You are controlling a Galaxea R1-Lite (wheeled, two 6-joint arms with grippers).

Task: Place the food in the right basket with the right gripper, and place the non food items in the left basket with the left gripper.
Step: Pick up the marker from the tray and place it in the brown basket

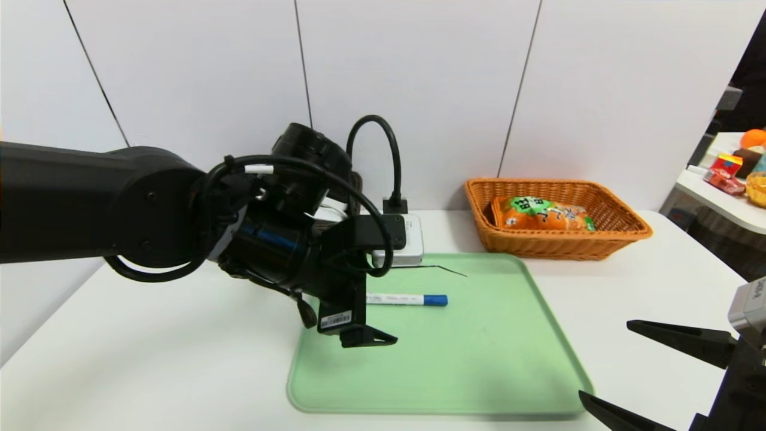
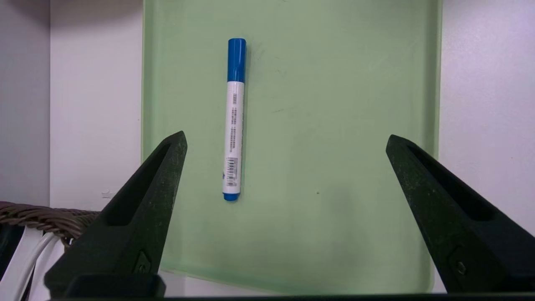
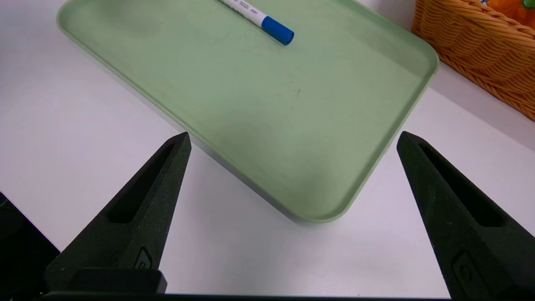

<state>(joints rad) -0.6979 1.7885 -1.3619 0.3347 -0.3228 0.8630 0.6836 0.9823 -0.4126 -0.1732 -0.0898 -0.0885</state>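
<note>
A white marker with a blue cap (image 1: 407, 299) (image 2: 234, 121) lies on the green tray (image 1: 467, 371). My left gripper (image 1: 368, 335) (image 2: 286, 136) hangs open well above the tray's left part; the marker's tail end lies between the fingers, nearer one of them, untouched. The orange snack bag (image 1: 547, 214) lies in the orange-tan right basket (image 1: 622, 230) at the back right. My right gripper (image 1: 604, 359) (image 3: 293, 134) stands open and empty over the table by the tray's near right corner. A strip of the dark brown left basket (image 2: 42, 215) and white cord (image 2: 21, 259) show in the left wrist view.
My left arm (image 1: 119, 203) spans the left half of the head view and hides what is behind it. A side table (image 1: 718, 197) with colourful items stands at the far right. A white wall closes off the back of the table.
</note>
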